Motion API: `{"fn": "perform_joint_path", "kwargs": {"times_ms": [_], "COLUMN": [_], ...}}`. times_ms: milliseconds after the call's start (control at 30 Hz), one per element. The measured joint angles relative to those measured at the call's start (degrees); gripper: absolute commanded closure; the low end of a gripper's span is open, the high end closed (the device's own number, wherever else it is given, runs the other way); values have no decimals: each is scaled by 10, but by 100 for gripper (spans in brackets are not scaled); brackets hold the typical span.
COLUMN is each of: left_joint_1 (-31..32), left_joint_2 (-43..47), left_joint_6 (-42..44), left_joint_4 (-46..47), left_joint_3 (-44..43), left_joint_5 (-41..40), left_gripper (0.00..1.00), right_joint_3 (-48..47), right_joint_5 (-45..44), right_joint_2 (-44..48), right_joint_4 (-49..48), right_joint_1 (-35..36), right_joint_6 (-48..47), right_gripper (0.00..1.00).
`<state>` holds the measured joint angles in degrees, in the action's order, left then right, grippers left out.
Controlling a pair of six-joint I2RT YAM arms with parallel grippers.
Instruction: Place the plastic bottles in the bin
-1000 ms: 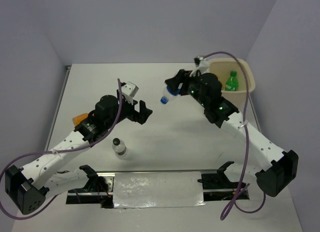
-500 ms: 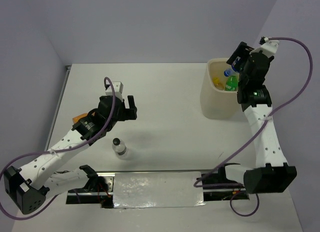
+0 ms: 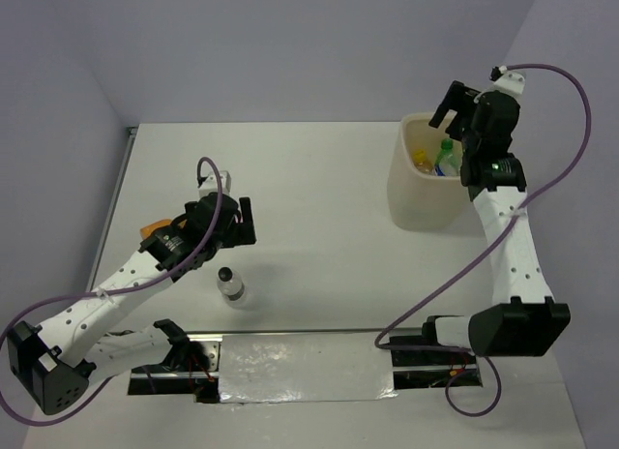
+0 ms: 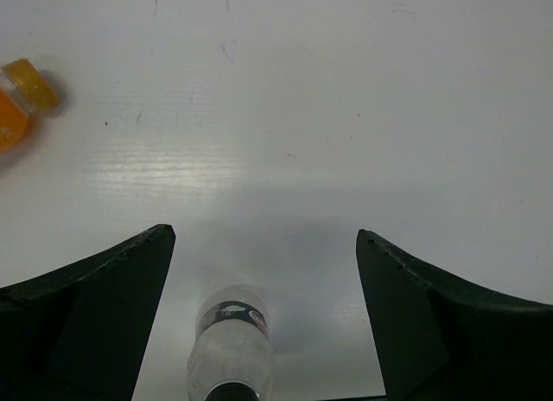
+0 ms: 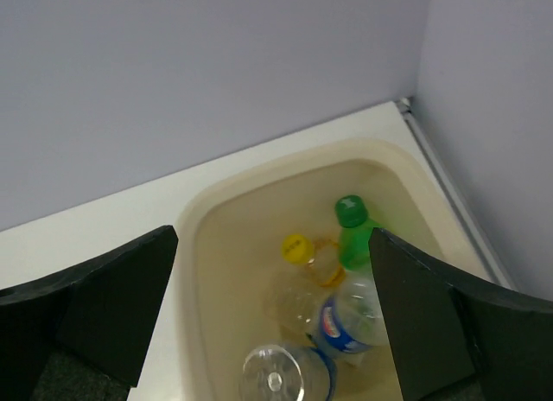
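The cream bin (image 3: 411, 193) stands at the far right of the table. My right gripper (image 3: 455, 108) hangs open over it with nothing between its fingers. Looking down past the right gripper (image 5: 274, 237), the bin (image 5: 259, 172) holds a green bottle (image 5: 352, 232), a yellow-capped bottle (image 5: 307, 254) and two clear bottles with blue labels (image 5: 346, 319). A clear dark-capped bottle (image 3: 230, 284) stands on the table just in front of my open left gripper (image 3: 237, 226). In the left wrist view this bottle (image 4: 232, 340) sits low between the spread fingers of the left gripper (image 4: 265, 237), untouched. An orange bottle (image 4: 17, 103) lies to the left.
The orange bottle (image 3: 155, 228) lies partly hidden behind my left arm. The bin stands close to the right wall and the back corner. A shiny plate (image 3: 305, 367) sits at the near edge between the arm bases.
My right arm swung from mid-table to above the bin, opened, and the blue-labelled clear bottle it carried now lies in the bin. My left gripper moved nearer, toward the dark-capped bottle.
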<state>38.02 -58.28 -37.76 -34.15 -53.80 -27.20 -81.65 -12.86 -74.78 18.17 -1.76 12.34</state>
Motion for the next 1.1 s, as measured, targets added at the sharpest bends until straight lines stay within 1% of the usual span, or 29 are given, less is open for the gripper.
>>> {"fn": "perform_joint_path", "kwargs": {"times_ms": [133,267,400,633,733,767,800,933,1100], "left_joint_1": [0,0,0,0,0,0,0,0,0], "left_joint_2": [0,0,1,7,7,7,7,7,12], "left_joint_6": [-18,-43,-63,-90,-92,-92,-92,-89,-80], "left_joint_4": [-30,-66,-103,-152,-164,-165,-166,-153,-133], "left_joint_3": [0,1,6,35,47,50,53,71,82], "left_joint_5": [4,16,30,65,81,88,95,130,164], "left_gripper": [1,1,1,1,8,16,19,30,53], "right_joint_3": [17,26,27,33,33,33,33,47,99], "right_joint_5": [64,75,70,76,83,84,86,93,95], "right_joint_2": [65,107,109,89,74,68,63,53,59], "right_joint_4": [-4,-4,7,35,52,59,65,81,85], "right_joint_1": [23,101,163,176,190,195,200,209,210], "right_joint_6": [-2,-16,-26,-12,-2,3,8,31,56], "right_gripper": [0,0,0,0,0,0,0,0,0]}}
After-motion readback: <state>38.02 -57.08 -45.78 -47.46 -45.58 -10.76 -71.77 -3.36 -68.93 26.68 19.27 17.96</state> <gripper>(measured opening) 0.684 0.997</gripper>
